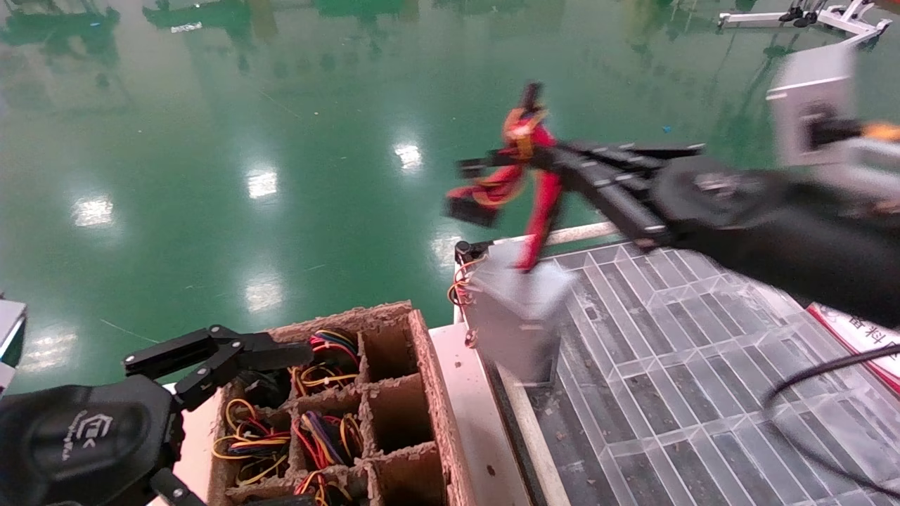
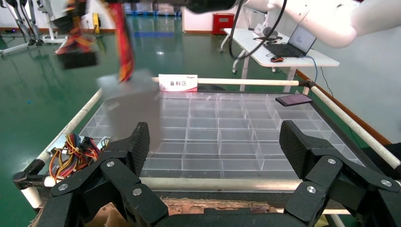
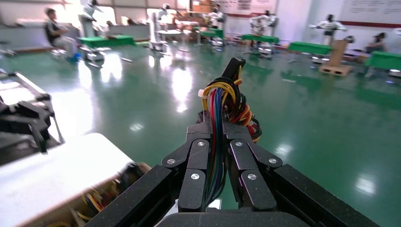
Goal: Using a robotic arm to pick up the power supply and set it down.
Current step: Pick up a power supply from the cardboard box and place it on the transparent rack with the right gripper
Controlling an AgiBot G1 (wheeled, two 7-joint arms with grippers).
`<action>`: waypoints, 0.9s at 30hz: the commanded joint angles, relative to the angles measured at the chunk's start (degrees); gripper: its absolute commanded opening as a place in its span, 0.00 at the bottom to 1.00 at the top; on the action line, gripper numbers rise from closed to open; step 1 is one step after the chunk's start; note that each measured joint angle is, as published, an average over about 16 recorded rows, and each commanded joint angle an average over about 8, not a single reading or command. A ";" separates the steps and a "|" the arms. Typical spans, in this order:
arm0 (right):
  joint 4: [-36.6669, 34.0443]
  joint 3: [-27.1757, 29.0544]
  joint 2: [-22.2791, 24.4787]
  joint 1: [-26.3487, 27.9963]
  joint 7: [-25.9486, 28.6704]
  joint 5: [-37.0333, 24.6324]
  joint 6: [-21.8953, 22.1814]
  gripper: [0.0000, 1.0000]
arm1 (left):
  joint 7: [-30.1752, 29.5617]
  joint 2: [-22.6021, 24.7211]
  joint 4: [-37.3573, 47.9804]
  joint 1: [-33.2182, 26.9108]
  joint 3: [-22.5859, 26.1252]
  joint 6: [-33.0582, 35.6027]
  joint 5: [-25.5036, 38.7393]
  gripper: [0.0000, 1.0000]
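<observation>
Here, the right gripper, clamped on the red wires, hangs the power supply over the grid tray; the left gripper, marked "TEK", gapes wide over the carton.

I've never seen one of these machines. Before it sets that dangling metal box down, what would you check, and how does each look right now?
1. Right tool closed on the wire bundle: ok.
2. Power supply hanging free below the wires: ok.
3. Grip on the box itself: not ok, only the wires are held.
4. Clear compartment tray beneath it: ok.
5. Left tool away, open over the cardboard crate: ok.
6. Box hanging steady: cannot tell.
</observation>
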 commanded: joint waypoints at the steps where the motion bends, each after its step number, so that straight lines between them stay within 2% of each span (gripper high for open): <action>1: -0.56 1.68 2.66 0.10 -0.65 1.37 -1.45 0.00 | 0.00 0.00 0.00 0.00 0.00 0.00 0.00 1.00; 7: -4.46 4.47 9.37 -2.11 -1.69 2.64 -4.20 0.00 | 0.00 0.00 0.00 0.00 0.00 0.00 0.00 1.00; 12: -8.89 5.86 11.62 -5.86 -3.53 3.91 -5.80 0.00 | 0.00 0.00 0.00 0.00 0.00 0.00 0.00 1.00; 19: -13.86 6.42 10.32 -10.92 -6.99 5.38 -7.20 0.00 | 0.00 0.00 0.00 0.00 0.00 0.00 0.00 1.00; 27: -16.25 4.69 7.36 -12.08 -7.92 4.74 -8.39 0.00 | 0.00 0.00 0.00 0.00 0.00 0.00 0.00 1.00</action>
